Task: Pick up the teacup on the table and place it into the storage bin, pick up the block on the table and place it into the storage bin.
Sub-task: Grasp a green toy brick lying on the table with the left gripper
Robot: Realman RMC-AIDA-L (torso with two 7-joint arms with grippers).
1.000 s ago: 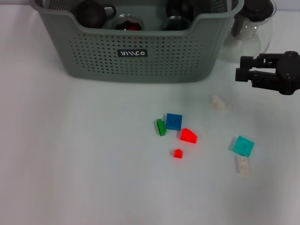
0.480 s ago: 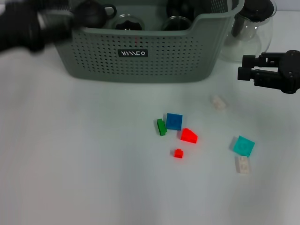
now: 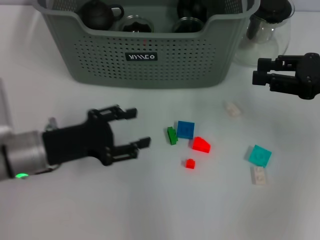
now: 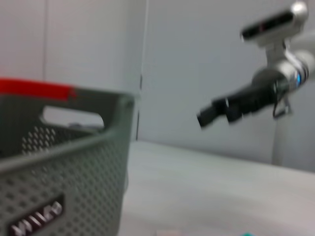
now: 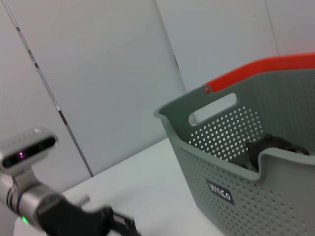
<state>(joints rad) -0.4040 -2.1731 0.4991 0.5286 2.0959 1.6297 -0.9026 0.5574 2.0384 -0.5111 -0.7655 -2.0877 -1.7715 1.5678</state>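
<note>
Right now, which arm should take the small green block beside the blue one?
Left. The open left gripper sits low beside the small green block, fingers pointing at it. The right gripper hovers farther off, near the clear glass jug.

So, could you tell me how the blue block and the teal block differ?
The blue block lies mid-table in a cluster, beside the green block and near the red block; the teal block lies farther right, next to a white piece. Blue is darker, teal paler. Both are flat squares on the table.

white table (image 3: 100, 210), grey panelled wall (image 5: 98, 73)
</note>
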